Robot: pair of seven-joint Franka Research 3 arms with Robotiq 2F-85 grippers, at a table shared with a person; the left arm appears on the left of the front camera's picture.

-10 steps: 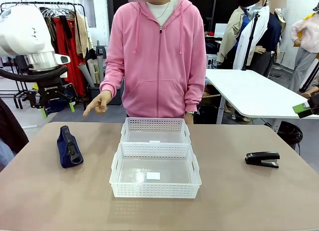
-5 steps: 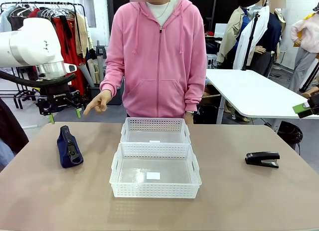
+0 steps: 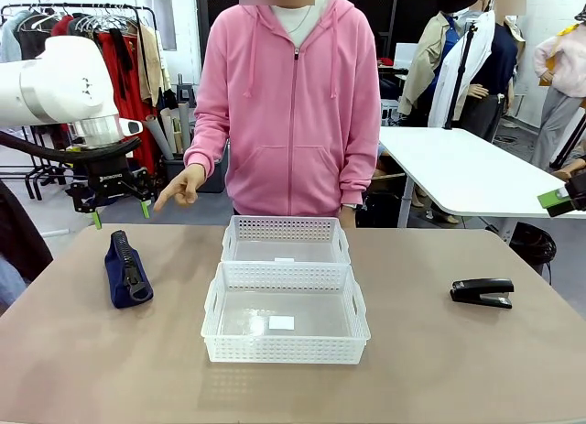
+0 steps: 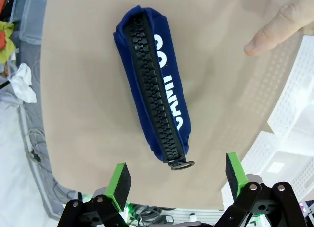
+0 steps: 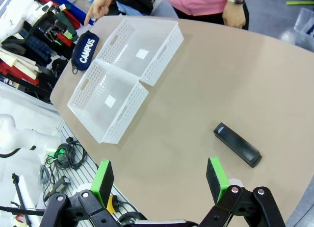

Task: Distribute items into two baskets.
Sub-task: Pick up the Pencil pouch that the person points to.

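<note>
We count two white baskets at the middle of the table [image 3: 439,369], touching end to end. One basket [image 3: 286,228] is on the far side and the other basket [image 3: 284,348] on the near side. Each has one white label on its floor.

We count two items, both lying on the table outside the baskets. One navy pouch [image 3: 126,270] lies at the left, well apart from the baskets, zipper up, with its white lettering down one side. One black stapler [image 3: 482,292] lies flat at the right, also well apart from them.

We see two grippers. The left gripper [image 3: 120,213] hangs in the air above the near end of the pouch, its two green-padded fingers spread wide and clear of it. The right gripper [image 5: 159,179] is high over the right side of the table, its fingers also spread wide, with the stapler lying below it.

The person stands at the far side. One hand [image 3: 183,188] is held out above the far left of the table, index finger pointing down.
</note>
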